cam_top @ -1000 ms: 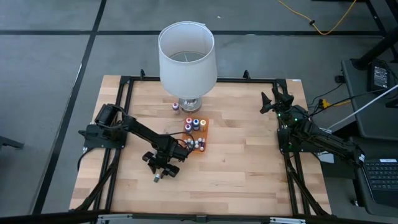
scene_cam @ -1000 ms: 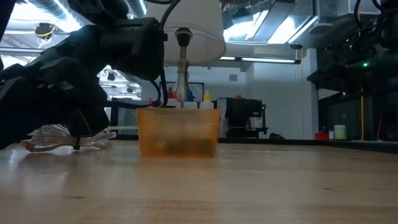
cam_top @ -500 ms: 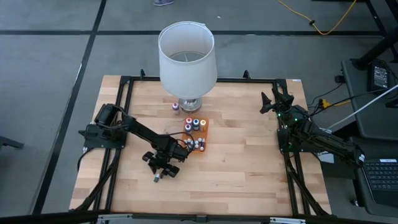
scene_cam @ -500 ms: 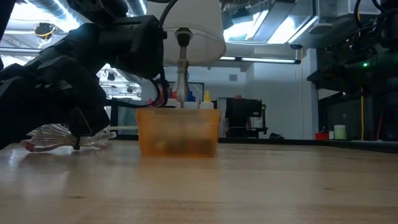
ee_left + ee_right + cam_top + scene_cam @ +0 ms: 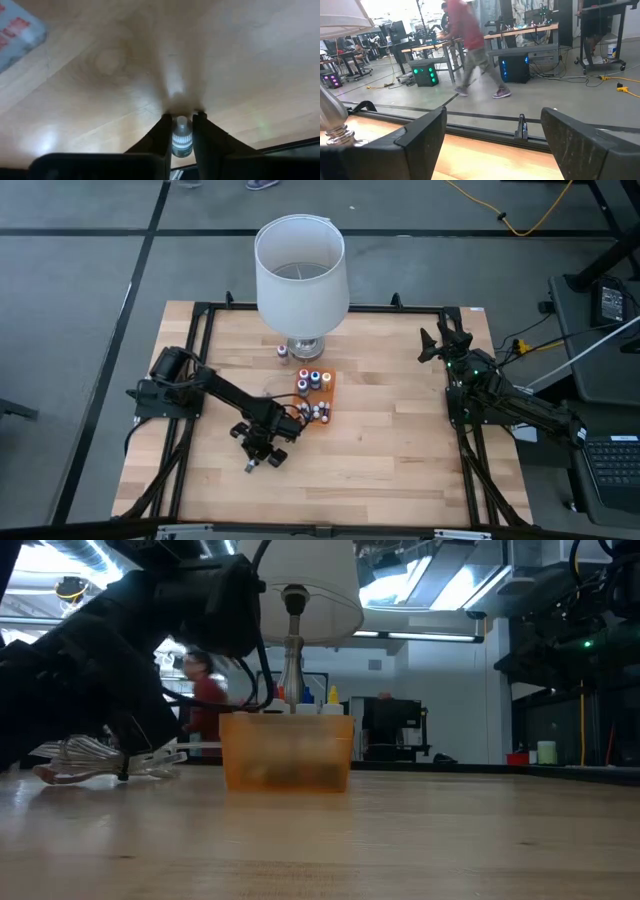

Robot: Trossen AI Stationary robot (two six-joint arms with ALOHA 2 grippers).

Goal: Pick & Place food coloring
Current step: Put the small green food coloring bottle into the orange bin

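Observation:
A tiny pale food coloring bottle lies on the wood near the table's front left, with my left gripper shut on it. Several more bottles stand in the flat orange tray at the table's middle, and one bottle stands alone by the lamp's base. My right gripper waits open at the far right, level above the table, with nothing between its fingers. My left gripper pinches the small bottle's two sides between its two fingers. The fingers slant down from the table's far left. The bottle sits low between the fingertips, down at the table top.
A white-shaded lamp stands at the table's far middle, just behind the tray. A crumpled clear wrapper lies beside my left arm. A black frame runs round the table's edges. A person walks through the room beyond.
My left gripper has stayed over the small bottle, rolled its wrist a little and shut on it. The bottle has kept its place on the wood. A person has walked into view behind the table.

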